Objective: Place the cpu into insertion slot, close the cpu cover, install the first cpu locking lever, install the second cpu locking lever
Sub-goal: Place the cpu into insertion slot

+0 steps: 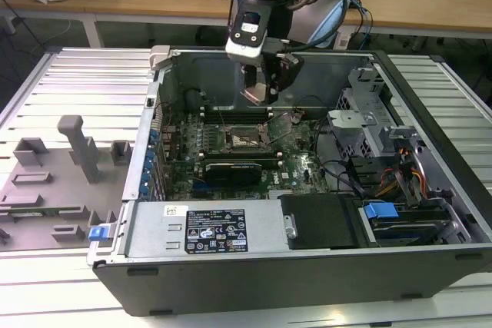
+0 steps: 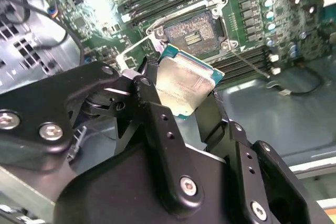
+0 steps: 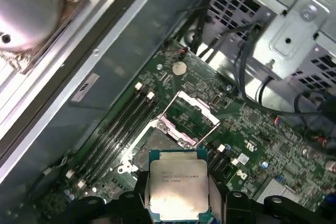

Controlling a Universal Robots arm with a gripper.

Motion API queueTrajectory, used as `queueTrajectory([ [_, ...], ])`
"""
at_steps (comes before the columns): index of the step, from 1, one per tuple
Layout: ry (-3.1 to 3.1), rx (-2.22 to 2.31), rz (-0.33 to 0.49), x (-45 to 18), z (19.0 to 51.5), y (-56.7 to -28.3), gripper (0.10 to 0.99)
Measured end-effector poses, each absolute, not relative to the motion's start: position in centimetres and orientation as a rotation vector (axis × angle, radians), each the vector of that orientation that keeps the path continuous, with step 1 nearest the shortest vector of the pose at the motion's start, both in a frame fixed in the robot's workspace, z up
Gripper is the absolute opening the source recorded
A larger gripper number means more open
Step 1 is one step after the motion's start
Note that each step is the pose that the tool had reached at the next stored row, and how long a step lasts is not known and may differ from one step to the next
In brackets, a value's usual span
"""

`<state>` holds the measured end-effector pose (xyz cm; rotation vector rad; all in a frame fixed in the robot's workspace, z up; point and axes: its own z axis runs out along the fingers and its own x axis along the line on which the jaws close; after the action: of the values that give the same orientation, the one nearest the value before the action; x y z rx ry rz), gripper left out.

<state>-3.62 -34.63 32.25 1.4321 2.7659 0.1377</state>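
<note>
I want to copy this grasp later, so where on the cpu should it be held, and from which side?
Grip the cpu by two opposite thin edges, coming from its metal-top side, as the gripper holds it now. It is a flat square, so only the edges offer purchase, and this probably leaves the underside free for the insertion slot.

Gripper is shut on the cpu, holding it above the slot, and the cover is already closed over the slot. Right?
Not quite. The cover is swung open, leaving the slot bare; the first wrist view shows it. Otherwise yes: the gripper is shut on the cpu, holding it above the slot.
</note>
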Motion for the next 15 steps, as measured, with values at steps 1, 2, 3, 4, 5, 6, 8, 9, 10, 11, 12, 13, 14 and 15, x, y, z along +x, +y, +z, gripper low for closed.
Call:
queueTrajectory([
  [1,2.747,1.465,0.137,-3.6,32.2,-34.6,0.537],
  [2,2.725,1.504,0.137,-3.6,32.1,-34.6,0.537],
  [3,2.689,1.563,0.135,-3.6,31.9,-34.6,0.537],
  [4,2.652,1.621,0.134,-3.6,31.8,-34.6,0.537],
  [5,2.626,1.661,0.133,-3.6,31.6,-34.6,0.537],
  [6,2.604,1.693,0.133,-3.6,31.6,-34.6,0.537],
  [8,2.568,1.744,0.132,-3.6,31.4,-34.6,0.537],
  [9,2.550,1.770,0.131,-3.6,31.3,-34.6,0.537],
  [10,2.530,1.797,0.131,-3.6,31.3,-34.6,0.537],
  [11,2.513,1.818,0.130,-3.6,31.2,-34.6,0.537],
  [12,2.483,1.857,0.129,-3.6,31.1,-34.6,0.537],
  [13,2.468,1.877,0.129,-3.6,31.1,-34.6,0.537],
  [14,2.450,1.899,0.128,-3.6,31.0,-34.6,0.537],
  [15,2.424,1.930,0.127,-3.6,30.9,-34.6,0.537],
])
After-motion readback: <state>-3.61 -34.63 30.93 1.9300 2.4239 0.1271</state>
